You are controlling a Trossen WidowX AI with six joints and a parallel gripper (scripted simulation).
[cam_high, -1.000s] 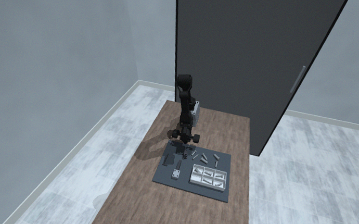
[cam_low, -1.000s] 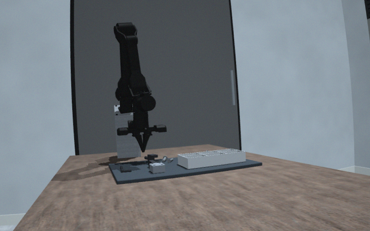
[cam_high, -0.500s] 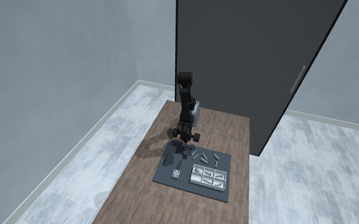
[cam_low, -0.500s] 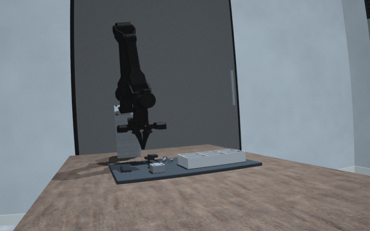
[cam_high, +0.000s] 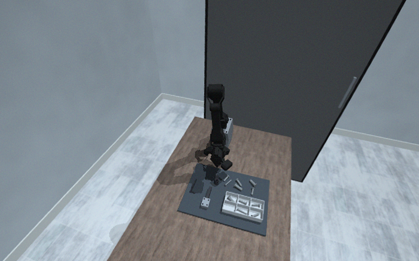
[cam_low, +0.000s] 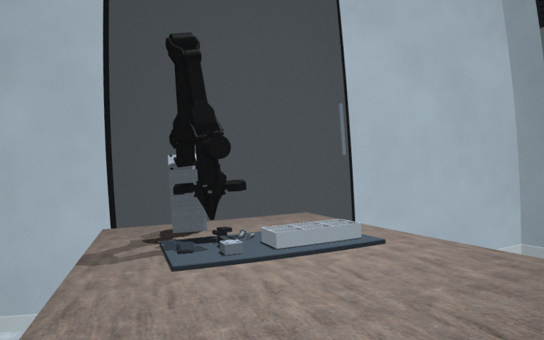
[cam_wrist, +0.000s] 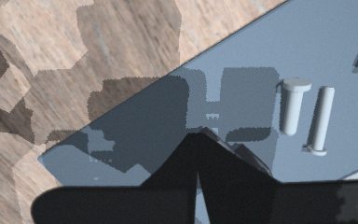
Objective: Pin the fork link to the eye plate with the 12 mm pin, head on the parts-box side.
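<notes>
My gripper [cam_low: 211, 211] is shut on nothing and hangs above the far left part of the dark grey mat [cam_high: 223, 202], with its tips pointing down; it also shows in the wrist view [cam_wrist: 199, 140]. The eye plate is a dark bar on a light block with holes [cam_high: 205, 202], near the mat's front left; the block also shows in the exterior view [cam_low: 231, 246]. A dark part [cam_high: 215, 181] lies just below the gripper, and another dark part [cam_high: 194, 185] lies at the mat's left edge; I cannot tell which is the fork link. A thick headed pin [cam_wrist: 294, 106] and a thin pin [cam_wrist: 322, 120] lie loose to the gripper's right.
A white parts box [cam_high: 243, 206] with several compartments holding pins stands on the mat's right half. More loose pins [cam_high: 244, 184] lie behind it. A light block [cam_low: 185, 196] stands at the arm's base. A dark door is behind the table.
</notes>
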